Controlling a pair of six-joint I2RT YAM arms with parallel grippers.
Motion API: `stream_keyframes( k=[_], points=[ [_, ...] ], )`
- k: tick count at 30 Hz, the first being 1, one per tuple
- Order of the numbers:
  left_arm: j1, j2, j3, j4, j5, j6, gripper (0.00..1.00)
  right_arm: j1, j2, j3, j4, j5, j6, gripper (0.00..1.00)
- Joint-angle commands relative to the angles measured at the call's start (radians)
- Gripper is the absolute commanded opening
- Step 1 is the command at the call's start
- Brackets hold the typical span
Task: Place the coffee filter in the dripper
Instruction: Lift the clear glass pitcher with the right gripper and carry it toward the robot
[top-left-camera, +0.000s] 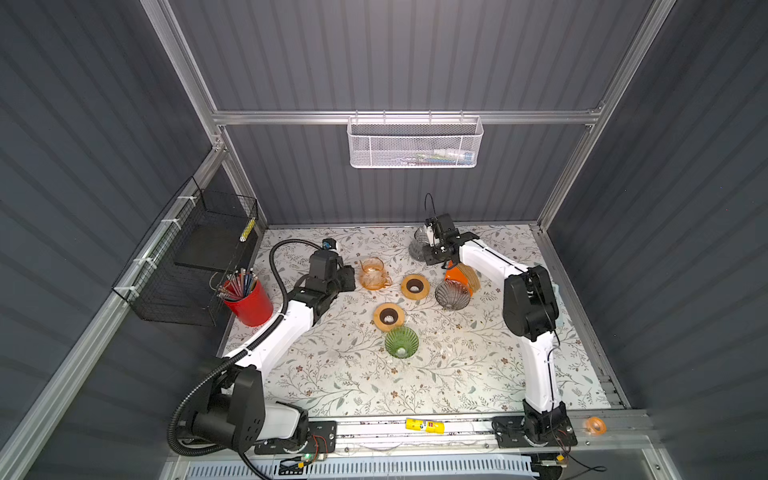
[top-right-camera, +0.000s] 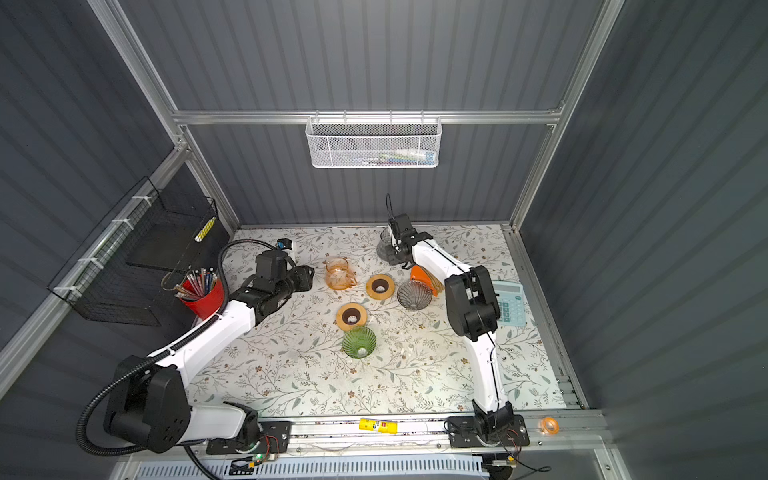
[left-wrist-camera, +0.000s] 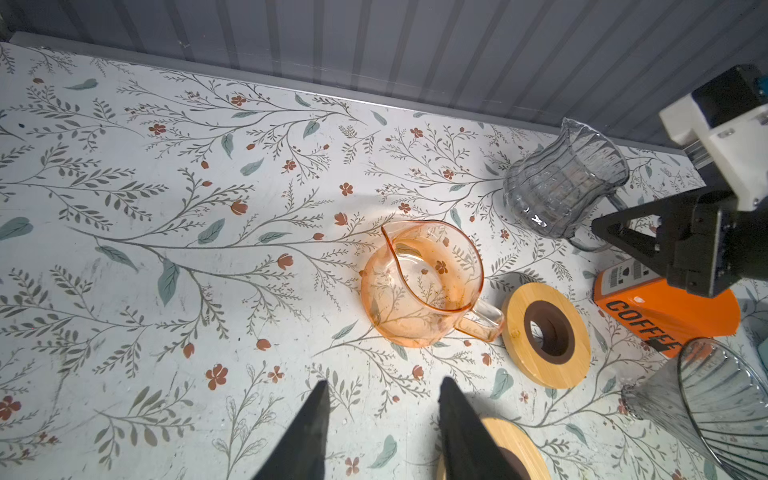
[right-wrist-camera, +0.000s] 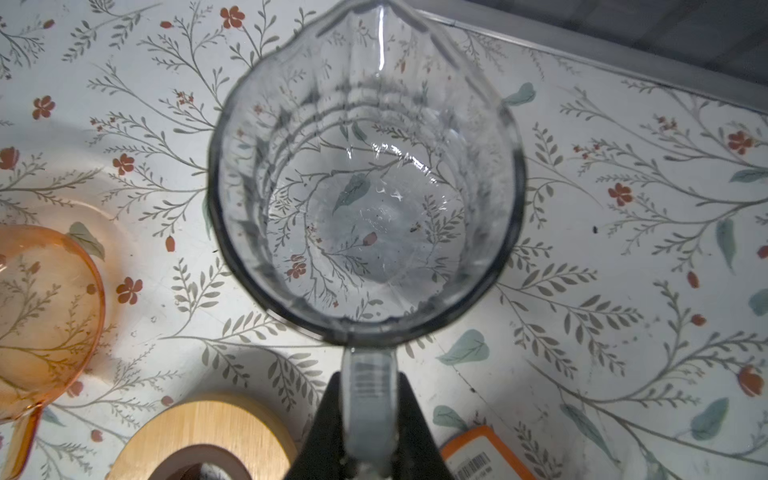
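Left gripper (left-wrist-camera: 383, 382) hangs with its jaws apart and nothing between them, at 10 o'clock over the table, just short of a peach-tinted glass jug (left-wrist-camera: 419, 286).

Nearest me, a yellow glue stick (top-left-camera: 424, 425) and an orange tape roll (top-left-camera: 595, 426) lie on the aluminium front rail (top-left-camera: 374, 430). Beyond it the tabletop (top-left-camera: 332, 386) wears a pale sheet printed with leafy sprigs and small red flowers.

A green ribbed glass dripper (top-left-camera: 401, 341) sits near the middle, just beside a round wooden ring (top-left-camera: 389, 307) with a dark hole. A second wooden ring (top-left-camera: 415, 277) lies further back.

At 2 o'clock a smoky ribbed glass dripper (top-left-camera: 453, 294) stands against the orange box (top-left-camera: 455, 273) holding the brown paper coffee filters (top-left-camera: 473, 277). A red cup of pens (top-left-camera: 249, 303) stands at 9 o'clock.

At 12 o'clock, the right gripper (right-wrist-camera: 368, 419) is clamped on the handle of a smoky grey ribbed glass pitcher (right-wrist-camera: 365, 187). A white mesh basket (top-left-camera: 415, 143) hangs on the grey ribbed back wall (top-left-camera: 395, 62).
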Motion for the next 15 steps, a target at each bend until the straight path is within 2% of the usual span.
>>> stream_keyframes(
  k=[1,15],
  points=[
    [-0.002,-0.032,-0.006,-0.014,-0.01,0.013,0.44,-0.001,-0.054,-0.003,0.03,0.001,-0.012,0.0],
    [-0.001,-0.06,-0.003,-0.039,-0.002,0.005,0.44,0.034,-0.207,-0.077,0.04,-0.01,-0.025,0.0]
  ],
)
